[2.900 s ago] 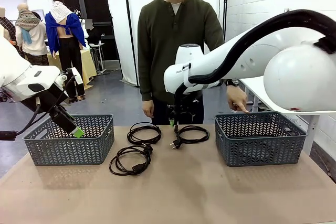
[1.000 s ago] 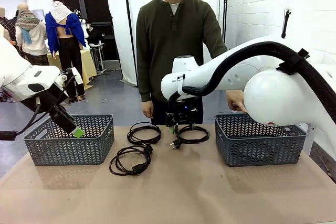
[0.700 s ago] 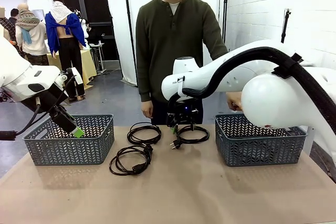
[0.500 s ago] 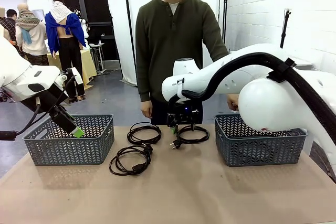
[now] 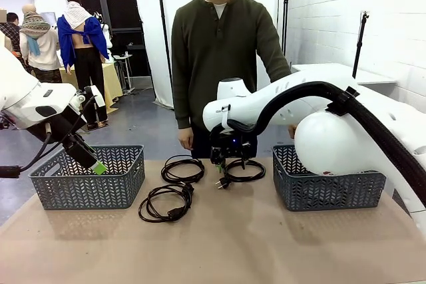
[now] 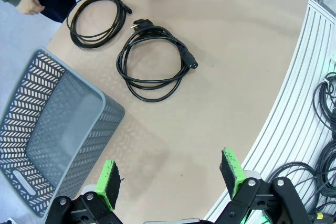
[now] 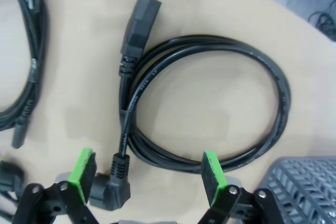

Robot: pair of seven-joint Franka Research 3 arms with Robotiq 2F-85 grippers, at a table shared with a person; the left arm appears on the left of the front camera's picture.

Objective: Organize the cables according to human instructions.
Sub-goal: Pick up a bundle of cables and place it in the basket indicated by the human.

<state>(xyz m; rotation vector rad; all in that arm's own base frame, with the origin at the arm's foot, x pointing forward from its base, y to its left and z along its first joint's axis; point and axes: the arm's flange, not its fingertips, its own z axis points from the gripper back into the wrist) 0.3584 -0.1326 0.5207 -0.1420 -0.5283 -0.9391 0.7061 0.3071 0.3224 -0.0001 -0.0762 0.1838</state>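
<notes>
Right gripper [image 7: 147, 171]: jaws found wide, nothing held. Contact with the right cable [image 7: 231, 42], coiled black at far mid-table, cannot be told. Its angled plug [image 7: 113, 184] is seen between the pads from the right wrist and is visible just below the gripper in the front view. Left gripper [image 6: 169, 177]: wide, empty, near the left basket [image 6: 47, 129]. 2 more coils, far [image 6: 72, 23] and near [image 6: 119, 62], are laid left of the cable.

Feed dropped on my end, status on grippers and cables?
Left gripper open, by the left basket. Right gripper open, low over the rightmost power cable, ungripped. Nothing blocking.

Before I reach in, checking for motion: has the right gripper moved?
Yes: the right gripper has dropped toward the cable beside the right basket.
</notes>
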